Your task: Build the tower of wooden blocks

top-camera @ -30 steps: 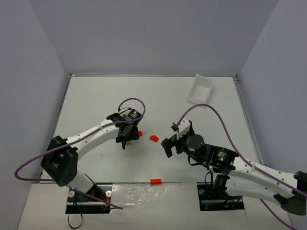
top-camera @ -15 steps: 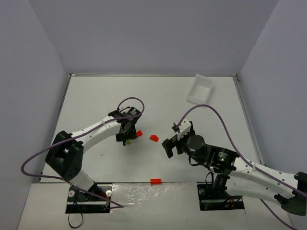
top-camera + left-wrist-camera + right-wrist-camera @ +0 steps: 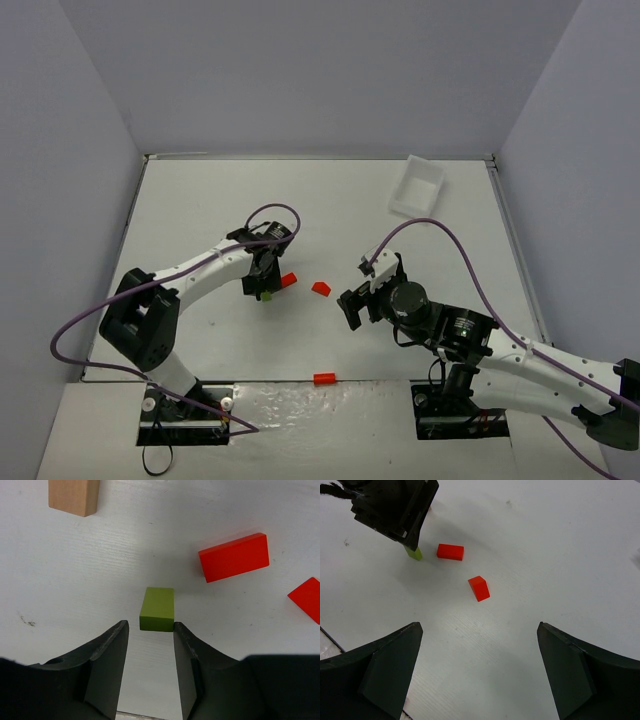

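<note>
One green block [image 3: 157, 607] sits between the tips of the left gripper [image 3: 150, 625], jaws parted, not yet pinched; next comes a square squeeze and lift; right gripper [image 3: 479, 625] hangs wide, empty

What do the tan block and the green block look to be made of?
The tan block looks like bare, unfinished wood: pale brown, matt, with faint grain lines on its face. The green block is probably wood too, under an opaque matt lime paint; no grain shows through, so that is less sure.
</note>
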`<state>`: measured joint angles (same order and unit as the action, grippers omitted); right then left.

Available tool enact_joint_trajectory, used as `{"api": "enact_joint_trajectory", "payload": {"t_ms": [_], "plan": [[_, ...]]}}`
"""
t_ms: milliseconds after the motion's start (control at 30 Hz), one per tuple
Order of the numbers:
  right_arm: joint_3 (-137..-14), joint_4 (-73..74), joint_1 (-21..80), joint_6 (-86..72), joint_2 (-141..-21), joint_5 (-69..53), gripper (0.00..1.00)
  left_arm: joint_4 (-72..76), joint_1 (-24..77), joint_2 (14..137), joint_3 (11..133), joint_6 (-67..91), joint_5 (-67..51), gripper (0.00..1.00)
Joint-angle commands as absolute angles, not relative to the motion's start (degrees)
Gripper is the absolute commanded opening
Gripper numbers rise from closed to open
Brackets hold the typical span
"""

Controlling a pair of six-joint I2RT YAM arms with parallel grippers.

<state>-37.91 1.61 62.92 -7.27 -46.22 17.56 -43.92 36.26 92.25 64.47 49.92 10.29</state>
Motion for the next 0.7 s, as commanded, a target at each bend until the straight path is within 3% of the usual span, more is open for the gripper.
{"api": "enact_joint_trajectory", "payload": {"t_ms": [0, 333, 667], "plan": [[-38.1, -0.88, 62.58, -7.29, -46.14, 19.03, 0.97, -43.86, 35.64, 92.02, 67.24, 48.87, 10.02, 0.36], [-38.23, -0.79, 62.58, -7.21, -46.32, 19.15, 0.97, -43.08, 34.9, 92.54, 67.33, 48.44, 9.15, 0.3], [-38.83, -0.79, 62.51, -7.03, -46.6, 19.14, 0.97, -43.56, 34.65, 88.21, 67.45, 47.5, 8.28, 0.11]]}}
